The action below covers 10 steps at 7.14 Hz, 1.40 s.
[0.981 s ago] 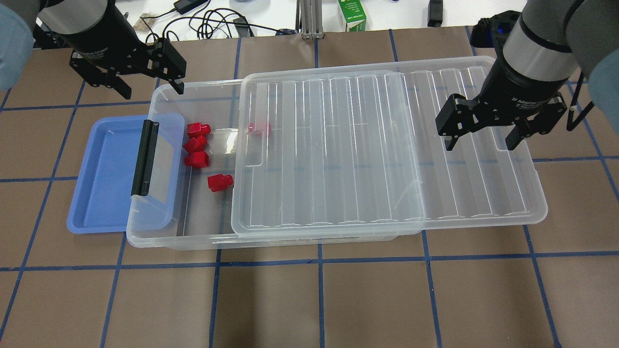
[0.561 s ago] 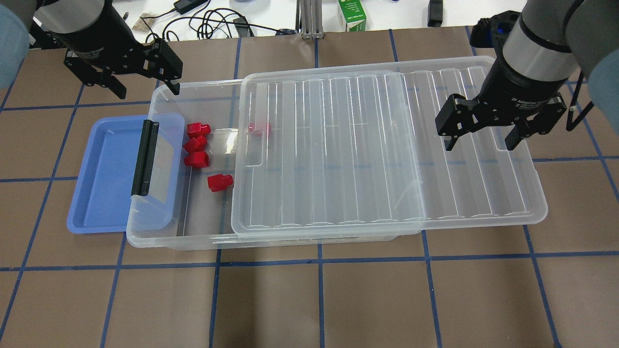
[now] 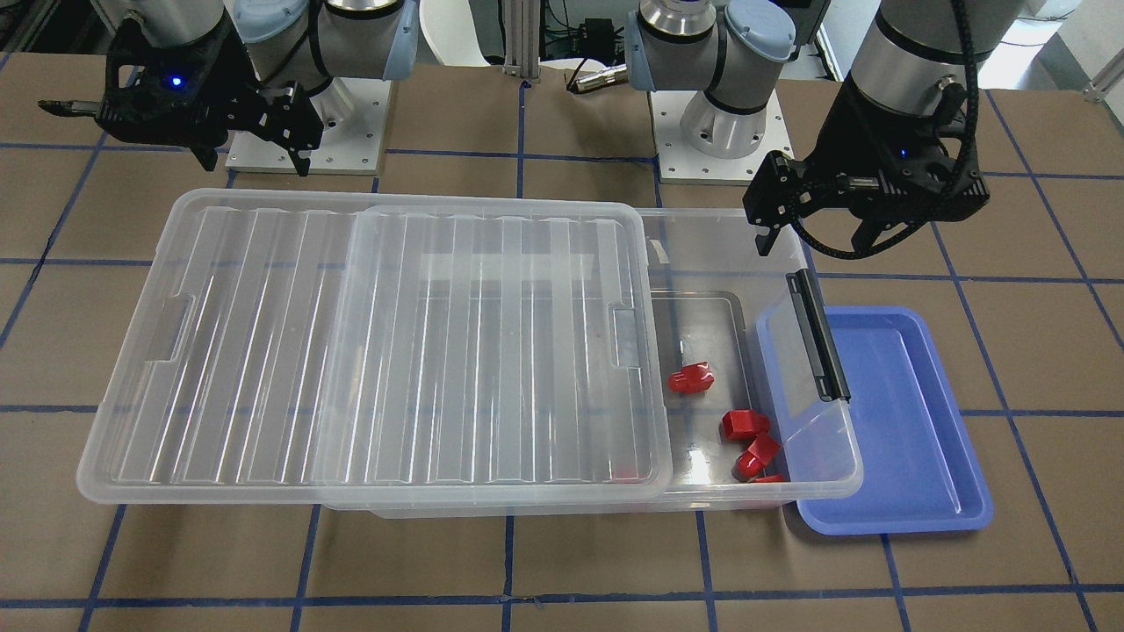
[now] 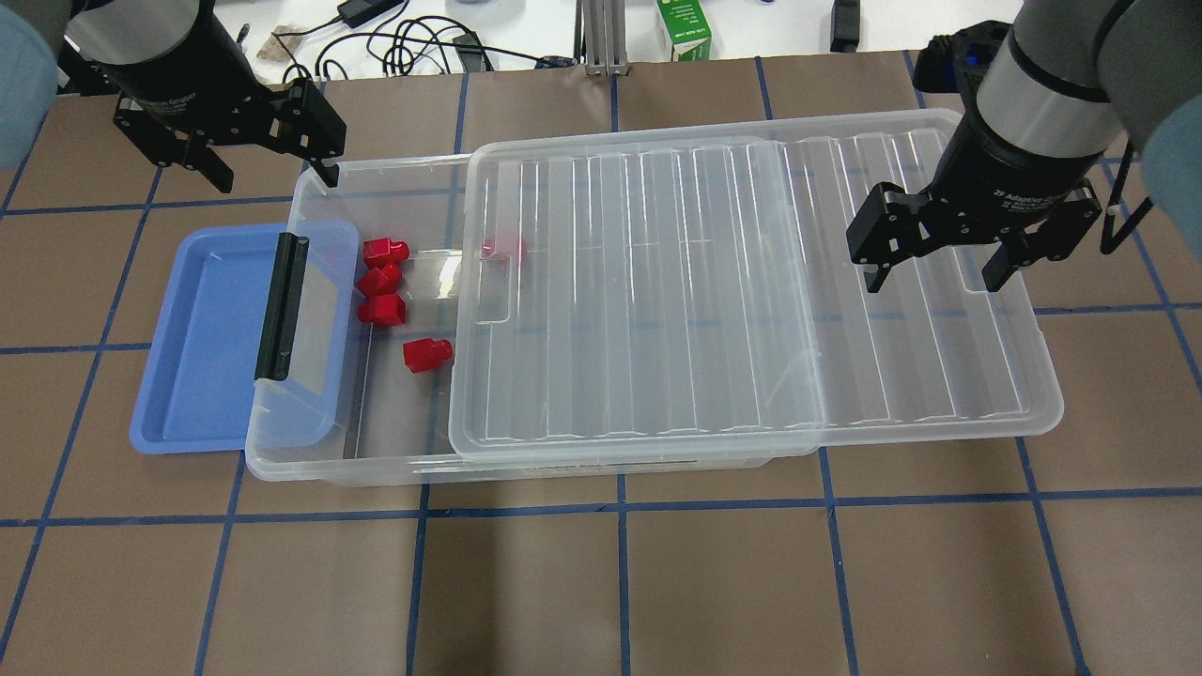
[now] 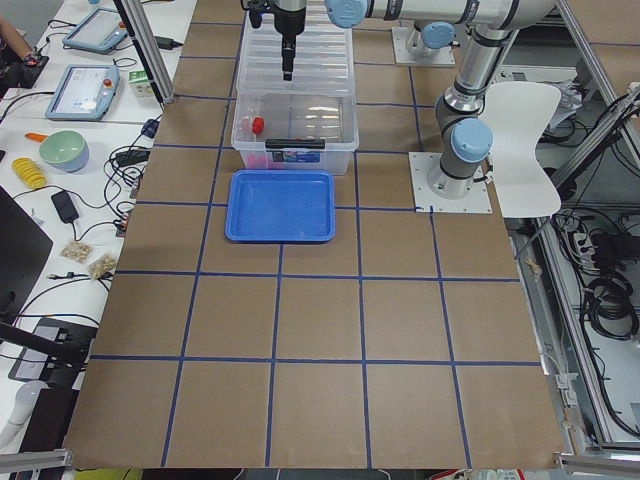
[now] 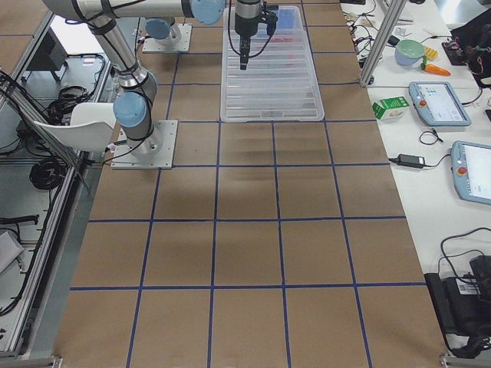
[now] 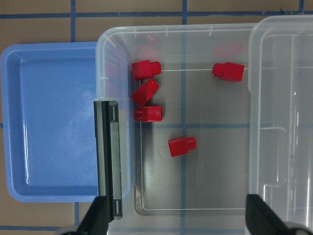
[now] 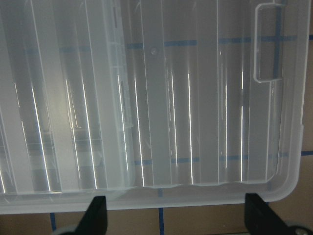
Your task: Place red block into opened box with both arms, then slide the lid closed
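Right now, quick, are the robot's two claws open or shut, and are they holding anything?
Left gripper: open, holding nothing.
Right gripper: open, holding nothing.

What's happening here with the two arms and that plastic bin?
Five red blocks lie in the box. The lid covers most of it, leaving one end uncovered and overhanging the other. The left gripper hovers open above the uncovered end, the right gripper open above the lid's overhang. Neither holds anything; closing the lid is not yet done.
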Each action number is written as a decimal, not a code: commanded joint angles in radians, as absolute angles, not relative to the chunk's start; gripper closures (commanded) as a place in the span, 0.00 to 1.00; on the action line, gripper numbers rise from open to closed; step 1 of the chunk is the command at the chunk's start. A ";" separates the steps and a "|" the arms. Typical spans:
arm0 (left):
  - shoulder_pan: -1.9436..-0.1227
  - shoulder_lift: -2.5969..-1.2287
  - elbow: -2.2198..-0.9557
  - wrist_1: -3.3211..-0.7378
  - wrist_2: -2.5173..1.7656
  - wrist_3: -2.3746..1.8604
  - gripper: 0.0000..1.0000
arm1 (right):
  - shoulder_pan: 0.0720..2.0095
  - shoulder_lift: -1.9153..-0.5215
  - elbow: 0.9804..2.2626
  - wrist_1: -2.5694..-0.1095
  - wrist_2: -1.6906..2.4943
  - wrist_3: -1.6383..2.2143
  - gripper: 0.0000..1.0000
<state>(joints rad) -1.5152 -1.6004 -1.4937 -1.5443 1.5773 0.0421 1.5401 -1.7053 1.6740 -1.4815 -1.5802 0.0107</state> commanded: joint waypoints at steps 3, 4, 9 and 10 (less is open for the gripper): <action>-1.513 -1.603 -1.483 -1.578 1.572 0.041 0.00 | 1.540 -1.704 1.675 -1.480 -1.582 0.011 0.00; -1.513 -1.603 -1.483 -1.578 1.569 0.043 0.00 | 1.540 -1.704 1.675 -1.480 -1.582 0.011 0.00; -1.513 -1.601 -1.485 -1.578 1.571 0.043 0.00 | 1.317 -1.662 1.683 -1.512 -1.609 -0.175 0.00; -1.514 -1.601 -1.486 -1.578 1.571 0.043 0.00 | 1.263 -1.622 1.690 -1.579 -1.611 -0.198 0.00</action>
<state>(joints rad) -1.5127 -1.6018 -1.4853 -1.5785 1.5707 0.0426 1.3457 -1.6634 1.6816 -1.5256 -1.6083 -0.1625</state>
